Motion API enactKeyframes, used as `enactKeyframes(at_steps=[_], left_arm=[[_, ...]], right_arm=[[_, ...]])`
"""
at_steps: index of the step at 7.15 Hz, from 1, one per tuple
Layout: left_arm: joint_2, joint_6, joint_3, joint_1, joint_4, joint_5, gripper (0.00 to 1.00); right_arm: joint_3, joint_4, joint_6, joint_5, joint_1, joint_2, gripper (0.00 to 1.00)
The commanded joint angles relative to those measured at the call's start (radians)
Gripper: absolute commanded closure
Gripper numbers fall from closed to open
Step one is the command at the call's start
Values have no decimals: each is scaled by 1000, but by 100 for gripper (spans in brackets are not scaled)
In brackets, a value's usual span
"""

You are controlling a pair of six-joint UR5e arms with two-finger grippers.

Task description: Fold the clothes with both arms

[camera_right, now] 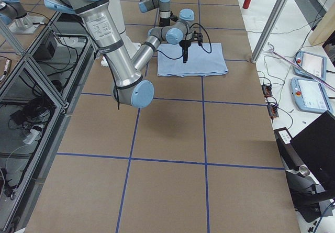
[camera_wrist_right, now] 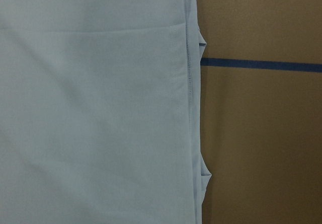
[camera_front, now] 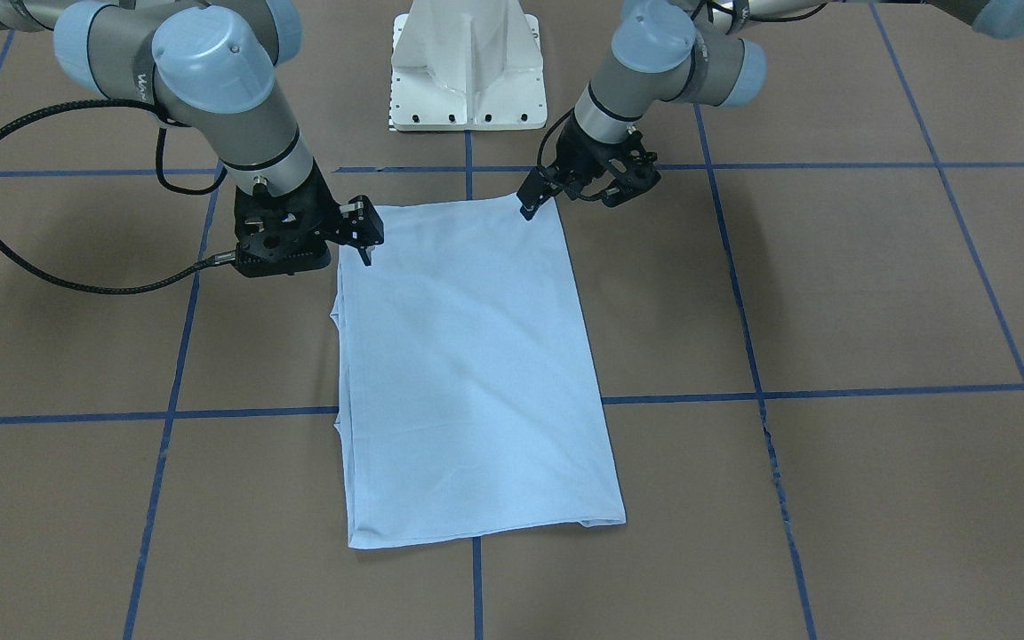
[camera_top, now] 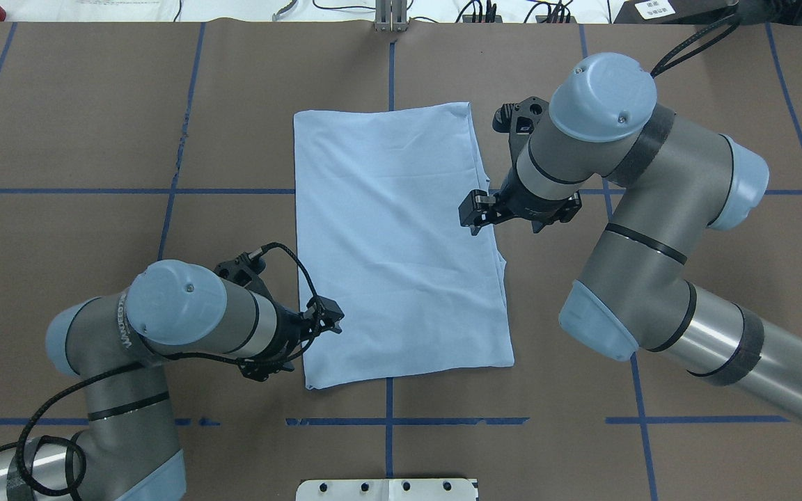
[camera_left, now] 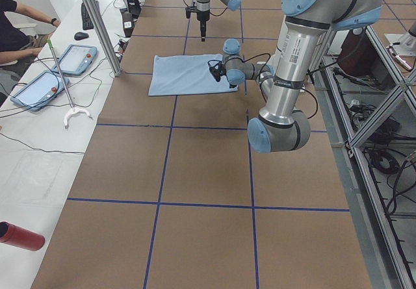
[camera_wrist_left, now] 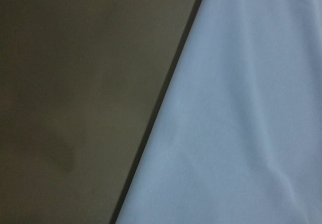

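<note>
While looking down on the brown table (camera_front: pixel 876 284) crossed by blue tape lines (camera_front: pixel 832 392), find the pale-blue T-shirt (camera_front: pixel 476 373) folded into a long, smooth rectangle and laid flat mid-table, with one short end just in front of the white pedestal base (camera_front: pixel 468 67) and the other toward the operators' side. Note layered edges peeking out along the long side on the robot's right. Find the left gripper (camera_front: pixel 576 204) at the base-side corner on the robot's left, with jaws spread apart and nothing between them, and with one fingertip (camera_front: pixel 529 210) right at the cloth's corner; cannot tell whether touching. In the left wrist view, see only a blurred cloth edge against dark table. Find the right gripper (camera_top: pixel 521 212) over the opposite long edge, likewise with jaws spread wide and grasping nothing, held above the fabric. Through the right wrist view, look straight down on a stitched hem beside bare table and a tape line. In the left-end view, spot a seated person (camera_left: pixel 10 29) at a white bench (camera_left: pixel 39 146) beside the table.
</note>
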Motion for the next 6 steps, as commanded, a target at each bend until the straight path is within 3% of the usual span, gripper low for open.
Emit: enactKeyframes(at_steps=[1,6], left_arm=[[-2,-31,-1,45,39,42,6],[-8,-31,34,80,67,65,12]], right_arm=[[3,5,28,-2,-16,-2,0],[-1,6,29,-3,-19,0,0]])
